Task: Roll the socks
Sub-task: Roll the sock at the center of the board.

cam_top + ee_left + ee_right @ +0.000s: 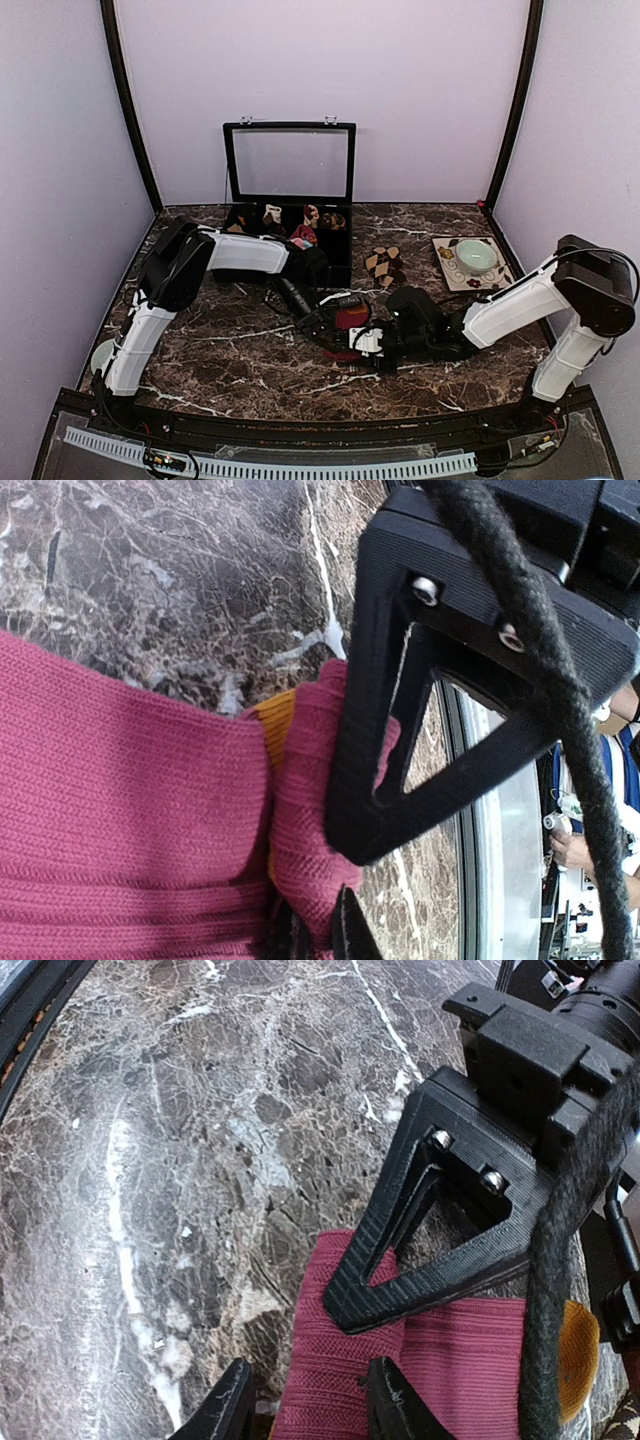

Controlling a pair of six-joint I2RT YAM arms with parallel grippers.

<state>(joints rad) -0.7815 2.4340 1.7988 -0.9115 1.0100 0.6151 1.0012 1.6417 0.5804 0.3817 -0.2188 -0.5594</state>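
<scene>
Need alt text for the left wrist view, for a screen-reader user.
The left gripper, shut, pinches a fold of the magenta sock, with an orange patch showing at the fold. The dark marble table lies behind, its edge running down the right side.

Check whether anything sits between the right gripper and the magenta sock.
Nothing visible: the right gripper has its fingers directly on the magenta sock, and the left gripper is clamped on it too.

White-and-black arms (pixel 245 255); black left gripper (pixel 345 890) and right gripper (pixel 330 1360) with triangular open-frame fingers (pixel 365 700), silver screws (pixel 425 588), braided cables (pixel 545 660).
</scene>
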